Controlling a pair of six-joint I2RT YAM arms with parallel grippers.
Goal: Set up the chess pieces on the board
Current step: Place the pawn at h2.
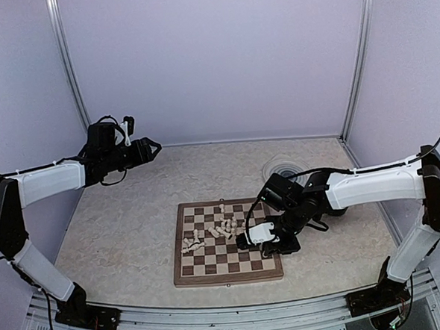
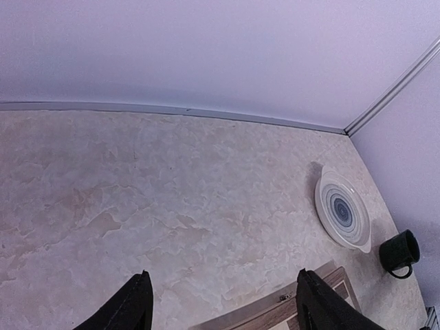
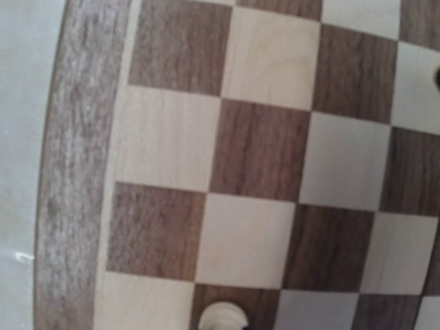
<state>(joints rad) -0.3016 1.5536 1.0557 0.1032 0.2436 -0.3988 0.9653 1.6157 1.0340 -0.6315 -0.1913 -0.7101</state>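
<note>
The board (image 1: 219, 266) lies flat on the tabletop (image 1: 118, 216), near the middle and a little toward the right arm. The pieces (image 1: 220, 228) sit in a loose cluster on the board's middle squares, several of them on their sides. A few more lie near its left edge, and one stands alone near the far edge.

The right end effector (image 1: 243, 240) hangs low over the right half of the board, just beside the cluster, with its fingers nearly closed. Whether they pinch anything cannot be told. The right wrist view shows only the board (image 3: 254, 151) close up, with its wood border on the left. The top of a piece (image 3: 222, 317) shows at the bottom edge of that view.

The left end effector (image 1: 150, 148) is held high over the far left of the tabletop, well apart from the board. Its fingers (image 2: 134, 306) are spread with nothing between them. Below it, the left wrist view shows bare tabletop (image 2: 137, 192) and a corner of the board (image 2: 275, 313) at the bottom.

A plate (image 2: 342, 210) with grey rings lies near the far right corner. A dark mug (image 2: 399, 251) stands just beside it, toward the right wall
</note>
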